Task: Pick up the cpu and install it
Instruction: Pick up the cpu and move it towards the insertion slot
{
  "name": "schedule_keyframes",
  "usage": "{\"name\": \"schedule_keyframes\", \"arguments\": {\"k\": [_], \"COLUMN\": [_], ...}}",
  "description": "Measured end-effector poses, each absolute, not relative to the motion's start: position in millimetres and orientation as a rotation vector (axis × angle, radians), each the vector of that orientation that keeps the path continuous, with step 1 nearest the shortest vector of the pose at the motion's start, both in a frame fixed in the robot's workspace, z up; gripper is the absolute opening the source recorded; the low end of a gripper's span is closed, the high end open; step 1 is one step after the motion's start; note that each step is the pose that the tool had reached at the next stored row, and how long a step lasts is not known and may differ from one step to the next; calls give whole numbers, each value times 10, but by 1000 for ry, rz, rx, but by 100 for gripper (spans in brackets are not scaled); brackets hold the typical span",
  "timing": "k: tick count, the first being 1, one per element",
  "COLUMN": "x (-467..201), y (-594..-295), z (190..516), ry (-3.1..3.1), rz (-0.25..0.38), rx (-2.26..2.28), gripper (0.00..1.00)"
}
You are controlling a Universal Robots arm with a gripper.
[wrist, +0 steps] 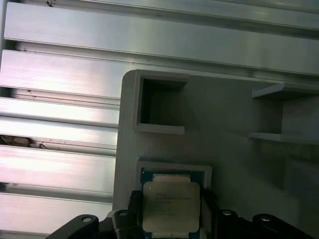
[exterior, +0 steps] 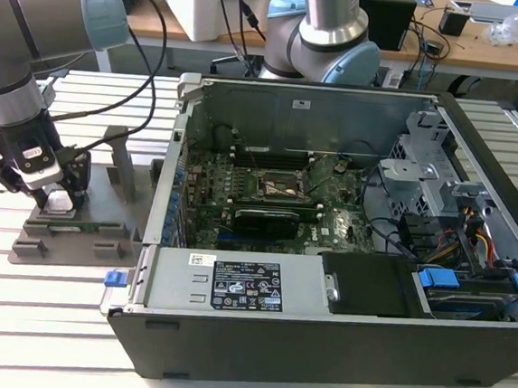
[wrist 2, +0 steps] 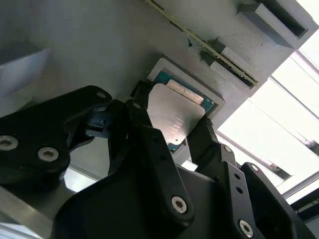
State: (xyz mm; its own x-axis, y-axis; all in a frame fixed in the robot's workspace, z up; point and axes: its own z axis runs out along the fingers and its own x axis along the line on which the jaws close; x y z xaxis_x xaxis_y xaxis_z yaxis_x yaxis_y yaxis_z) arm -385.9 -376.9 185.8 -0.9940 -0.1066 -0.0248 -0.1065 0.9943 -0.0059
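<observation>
The cpu [exterior: 59,200] is a flat square chip with a silver-grey top, lying in a pale-rimmed pocket of the grey fixture [exterior: 114,190] at the exterior view's left. My gripper [exterior: 57,196] is lowered onto it. In both wrist views the black fingers [wrist 2: 141,117] stand against two opposite edges of the cpu [wrist 2: 175,115] [wrist: 171,204], so the gripper [wrist 2: 172,125] [wrist: 171,201] is shut on it at the pocket. The motherboard socket [exterior: 278,188] sits open inside the computer case [exterior: 322,299].
A long thin green circuit strip [exterior: 84,227] [wrist 2: 209,50] lies in a slot of the fixture beside the pocket. The fixture has upright posts [exterior: 121,159] and an empty square recess [wrist: 162,104]. Cables, drive cages and the case walls surround the motherboard. A second arm's base [exterior: 323,36] stands behind the case.
</observation>
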Motion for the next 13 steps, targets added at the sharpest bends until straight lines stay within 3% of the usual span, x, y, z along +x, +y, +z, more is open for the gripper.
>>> {"name": "schedule_keyframes", "arguments": {"k": [5,13], "x": [-3859,-3859], "y": [-3769,-3762], "z": [2095,2790], "ry": [3112,3112], "rz": [-7,-7], "rx": [-166,-166], "gripper": [55,55]}}
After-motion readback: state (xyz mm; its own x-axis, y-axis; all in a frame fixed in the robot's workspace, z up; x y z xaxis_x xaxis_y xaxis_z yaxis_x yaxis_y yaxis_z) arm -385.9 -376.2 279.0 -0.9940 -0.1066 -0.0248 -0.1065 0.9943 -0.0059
